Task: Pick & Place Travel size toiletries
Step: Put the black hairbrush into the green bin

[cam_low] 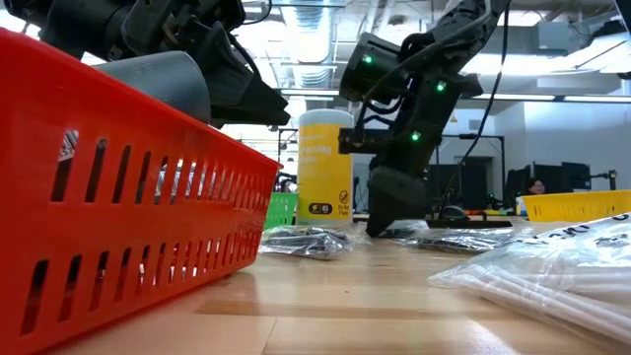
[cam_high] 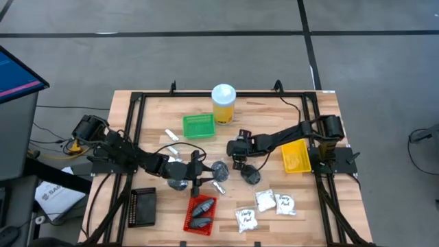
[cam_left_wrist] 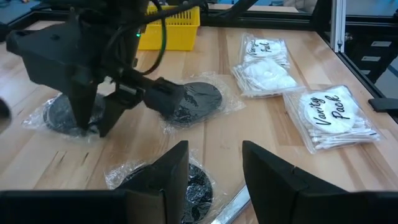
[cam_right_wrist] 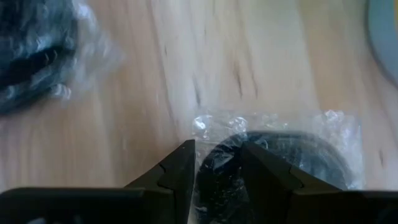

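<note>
black tray (cam_high: 143, 206) near bench's (cam_high: 343, 213) front-left edge, contents can't tell. red tray (cam_high: 201, 213) at front edge, centre: 2 dark grey items (cam_high: 201, 208) in it. green tray (cam_high: 198, 125) toward back edge, looks bare. yellow jar (cam_high: 223, 103) w/ white lid just beside it, upright. yellow tray (cam_high: 295, 156) toward right edge, partly under r arm, contents can't tell.

counts: 4 trays, 1 jar. wrapped dark pucks (cam_left_wrist: 194, 99) mid-bench: 4 seen. white sachets (cam_high: 265, 201) near front-right: 3, print reads "vanity pack" (cam_left_wrist: 332, 112). thin silvery tubes (cam_high: 171, 134): at least 2 left of green tray, 1 more near pucks.

left claw (cam_high: 200, 173) reaches in from left edge, low, arm nearly flat, over a wrapped puck (cam_left_wrist: 184, 184) just behind red tray; fingers (cam_left_wrist: 169, 168) part open, nothing held.

right claw (cam_high: 238, 163) reaches from right edge to mid-bench, wrist bent, pointing steeply down, tips at the bench. fingers (cam_right_wrist: 180, 171) part open, straddling the edge of a wrapped puck (cam_right_wrist: 292, 158) lying flat; grip on it can't tell.
</note>
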You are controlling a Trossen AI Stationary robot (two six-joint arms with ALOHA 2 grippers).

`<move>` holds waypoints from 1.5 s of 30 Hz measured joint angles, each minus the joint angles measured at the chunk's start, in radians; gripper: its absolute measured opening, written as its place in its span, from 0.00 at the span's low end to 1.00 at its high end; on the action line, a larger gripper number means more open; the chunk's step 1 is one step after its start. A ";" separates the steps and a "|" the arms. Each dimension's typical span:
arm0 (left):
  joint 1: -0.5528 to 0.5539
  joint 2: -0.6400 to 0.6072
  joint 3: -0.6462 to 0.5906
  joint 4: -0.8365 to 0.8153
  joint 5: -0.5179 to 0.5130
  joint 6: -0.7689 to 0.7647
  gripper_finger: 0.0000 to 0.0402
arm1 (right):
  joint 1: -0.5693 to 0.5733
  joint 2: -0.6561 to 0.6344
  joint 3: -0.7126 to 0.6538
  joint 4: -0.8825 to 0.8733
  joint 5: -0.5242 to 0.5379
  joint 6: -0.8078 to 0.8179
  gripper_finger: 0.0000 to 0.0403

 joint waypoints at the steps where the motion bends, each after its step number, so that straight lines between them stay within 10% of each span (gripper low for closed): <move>1: 0.000 0.000 0.000 0.000 0.000 0.000 0.36 | 0.001 0.014 0.003 0.012 0.016 0.000 0.30; 12: 0.000 0.000 0.000 0.000 0.000 0.002 0.36 | 0.025 0.018 0.001 -0.018 0.098 -0.024 0.03; 33: 0.000 0.000 -0.001 0.002 -0.002 0.060 0.36 | 0.109 -0.126 0.054 -0.055 0.077 -0.046 0.00; 45: 0.001 -0.046 -0.001 0.016 -0.081 0.347 0.36 | 0.194 -0.323 0.055 0.004 -0.048 -0.042 0.00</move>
